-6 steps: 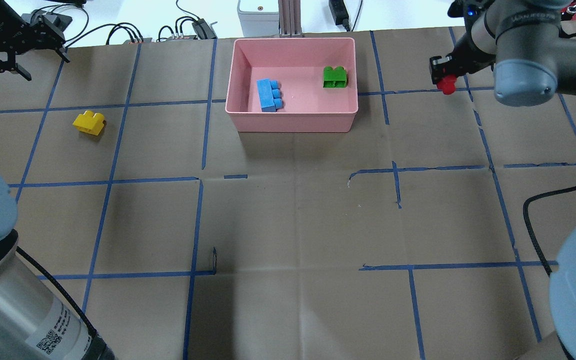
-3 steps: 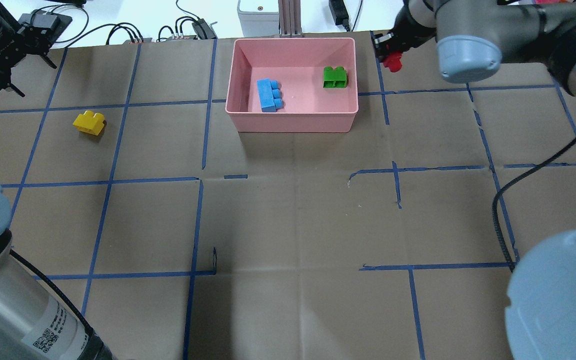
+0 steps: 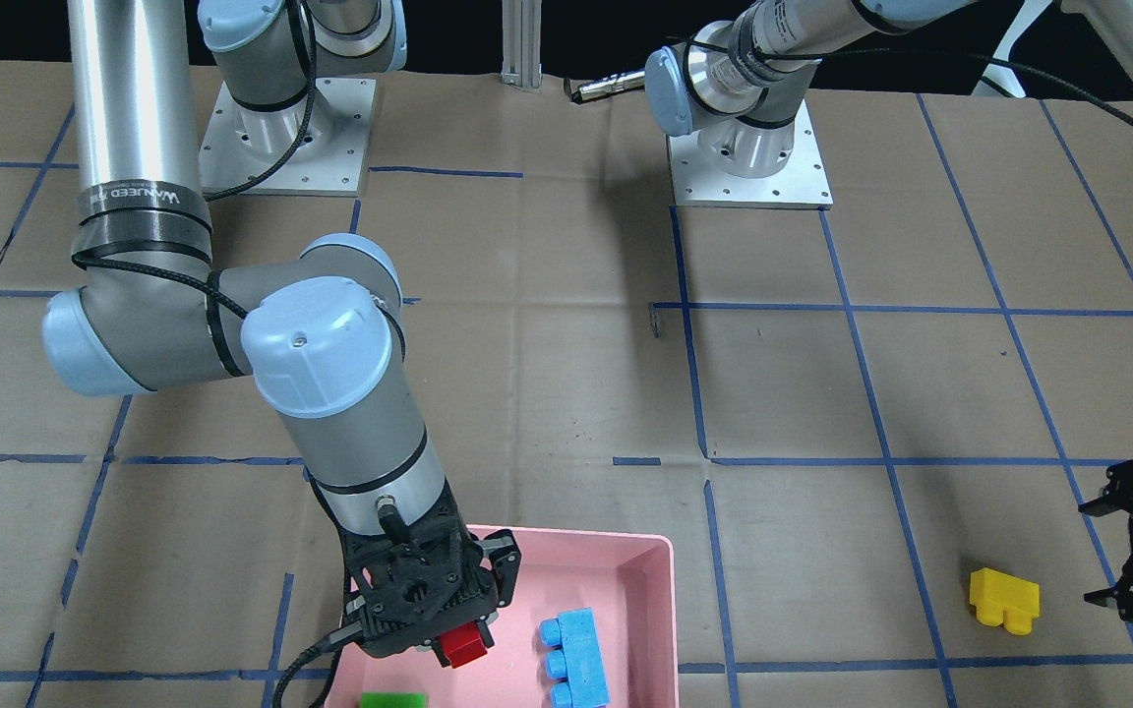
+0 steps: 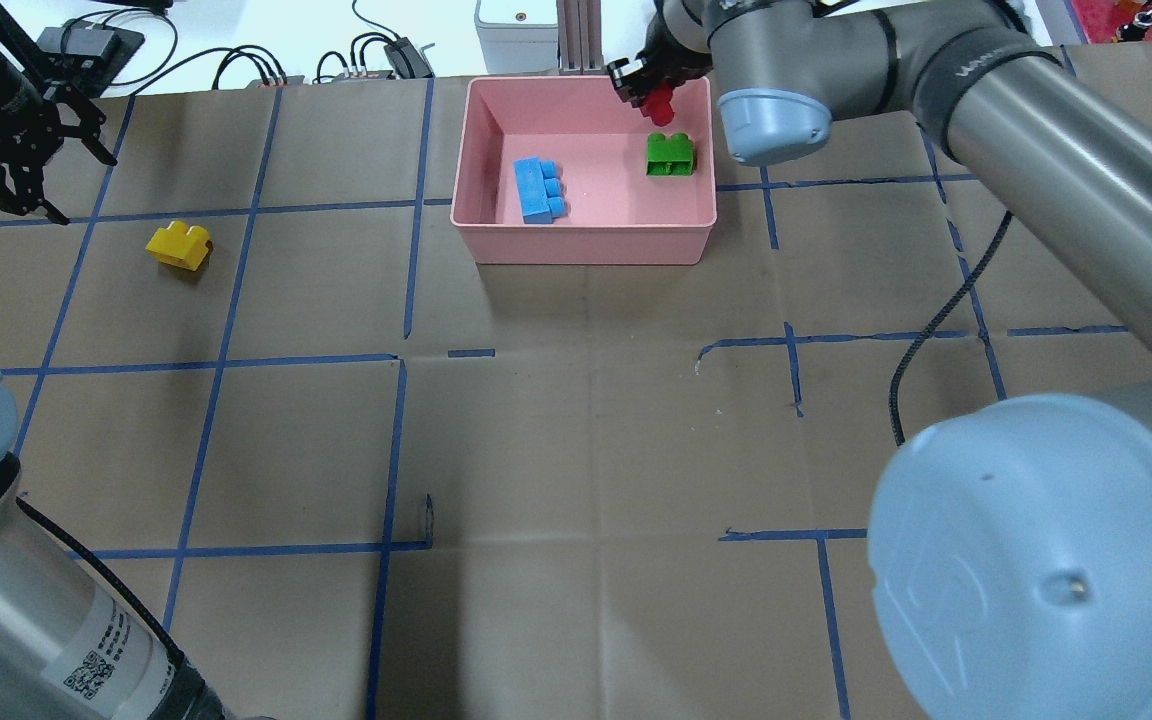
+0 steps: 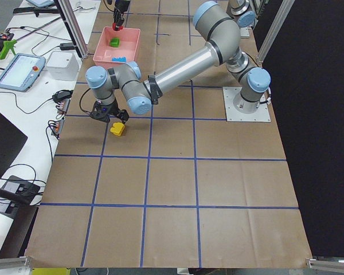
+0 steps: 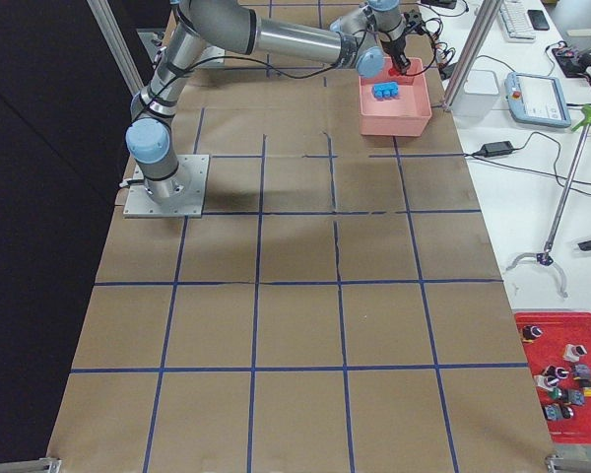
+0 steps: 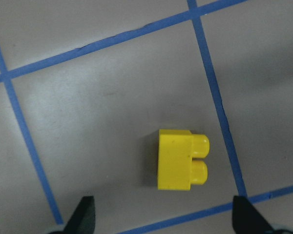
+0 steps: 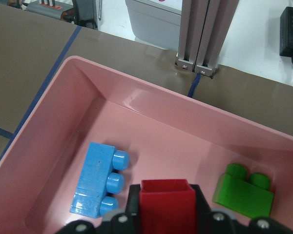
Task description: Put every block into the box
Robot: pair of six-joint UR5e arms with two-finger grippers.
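The pink box [image 4: 582, 256] stands at the table's far middle. In it lie the light-blue block [image 4: 539, 190] and the green block [image 4: 670, 154]. My right gripper [image 4: 652, 96] is shut on the red block [image 4: 658, 101] and holds it over the box's far right part, above the floor, as the front view [image 3: 464, 644] and the right wrist view [image 8: 167, 204] show. The yellow block [image 4: 179, 245] lies on the table at the left. My left gripper [image 4: 22, 176] is open and empty above the table, just beyond it. The left wrist view shows the yellow block [image 7: 180, 160] between the open fingertips [image 7: 84, 214].
Cables, a grey unit [image 4: 516, 25] and an aluminium post [image 4: 581, 35] sit beyond the table's far edge behind the box. Blue tape lines cross the brown table cover. My right arm's elbow [image 4: 1036, 560] fills the near right of the overhead view.
My right gripper has carried the red block leftward from right of the box to over the box's far right part. My left gripper has moved a little nearer the yellow block.
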